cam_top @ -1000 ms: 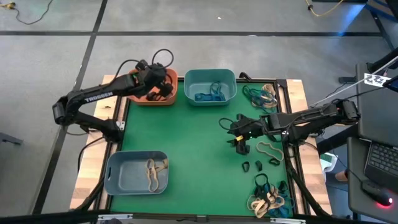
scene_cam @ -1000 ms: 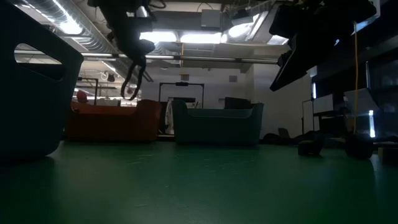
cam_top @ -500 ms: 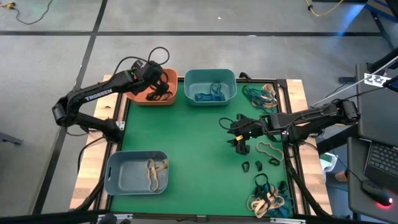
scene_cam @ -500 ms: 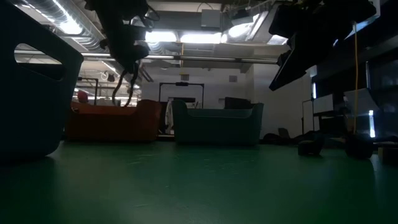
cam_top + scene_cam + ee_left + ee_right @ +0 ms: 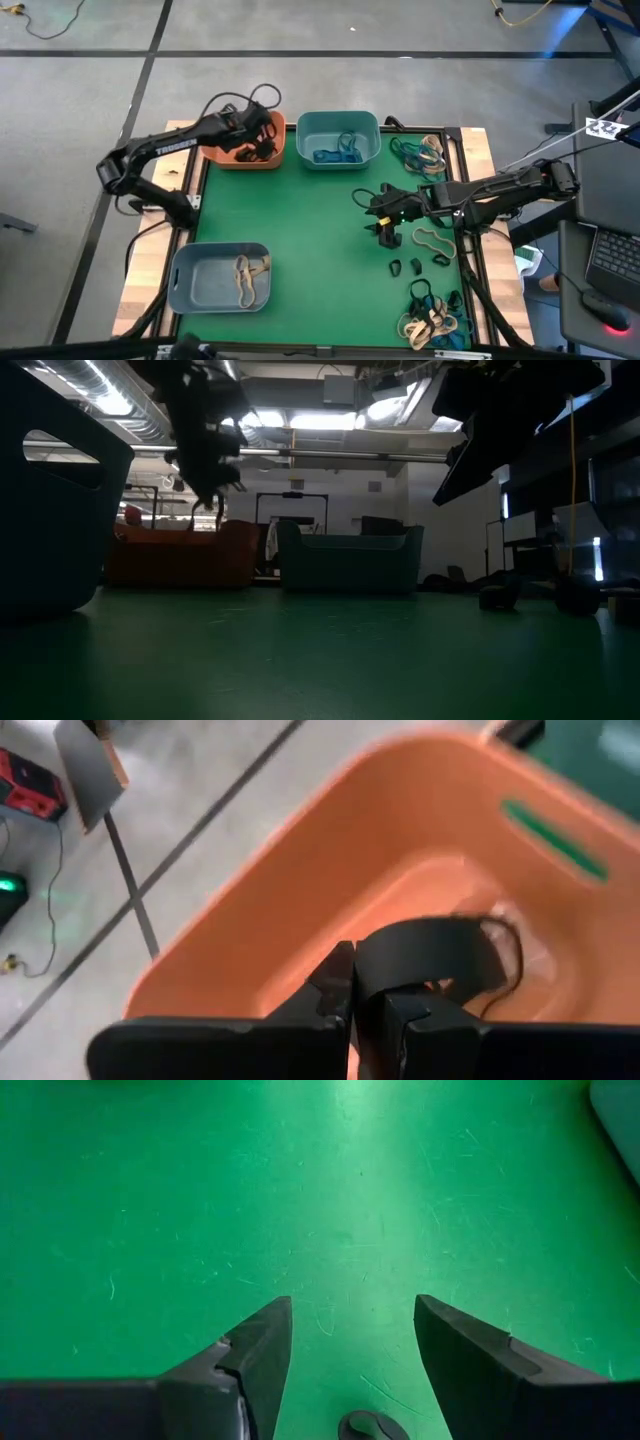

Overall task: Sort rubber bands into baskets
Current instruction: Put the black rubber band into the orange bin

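The left gripper (image 5: 262, 133) hung over the orange basket (image 5: 222, 157), its fingers (image 5: 395, 1020) pinched together on a black rubber band (image 5: 432, 952) that looped up out of them, as the left wrist view showed. Other dark bands already lay on that basket's floor. My reading is that the step in hand was the drop. To do it well, the fingers should part only while squarely above the orange basket's middle, low enough that the springy loop cannot bounce over the rim, and the arm should wait until the band falls free, since a thin loop may cling to a finger.

The right gripper (image 5: 385, 226) waited well away from the orange basket, on the far side of the teal basket (image 5: 338, 122), fingers (image 5: 255, 1355) spread wide and empty above the green worktop (image 5: 300, 220), close to loose black bands (image 5: 415, 266). The grey-blue basket (image 5: 190, 275) held tan bands.

White lettering on the left arm read "TROSSEN" (image 5: 166, 148); no other writing was legible.
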Robot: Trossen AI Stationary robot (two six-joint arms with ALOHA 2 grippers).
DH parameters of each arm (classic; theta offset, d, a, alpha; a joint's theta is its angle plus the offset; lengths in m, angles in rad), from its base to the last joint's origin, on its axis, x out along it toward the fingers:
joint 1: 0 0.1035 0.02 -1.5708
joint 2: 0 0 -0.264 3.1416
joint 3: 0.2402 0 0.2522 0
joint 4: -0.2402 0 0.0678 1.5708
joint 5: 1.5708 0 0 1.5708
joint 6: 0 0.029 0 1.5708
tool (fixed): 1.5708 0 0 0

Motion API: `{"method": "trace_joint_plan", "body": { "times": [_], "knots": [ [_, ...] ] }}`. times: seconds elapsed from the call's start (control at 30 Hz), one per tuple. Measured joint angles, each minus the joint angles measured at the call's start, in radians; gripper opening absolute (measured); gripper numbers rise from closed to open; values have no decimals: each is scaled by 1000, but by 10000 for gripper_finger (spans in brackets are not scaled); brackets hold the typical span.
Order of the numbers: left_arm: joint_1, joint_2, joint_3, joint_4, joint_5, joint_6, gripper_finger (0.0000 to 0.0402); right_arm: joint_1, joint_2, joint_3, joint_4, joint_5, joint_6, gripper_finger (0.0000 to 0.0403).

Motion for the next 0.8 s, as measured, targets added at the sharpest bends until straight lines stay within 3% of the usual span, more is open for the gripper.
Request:
{"method": "trace_joint_plan", "body": {
  "times": [0.13, 0.43, 0.8],
  "knots": [
    [28, 25, -33, -7, 35, 13, 8, 0, 0, 0, 0, 0, 0, 211],
    [118, 29, -42, -32, 316, 0, 4, 0, 0, 0, 3, 0, -3, 211],
    [153, 28, -42, -38, 338, -18, 7, 0, 0, 0, 3, 0, -3, 211]
  ]
}}
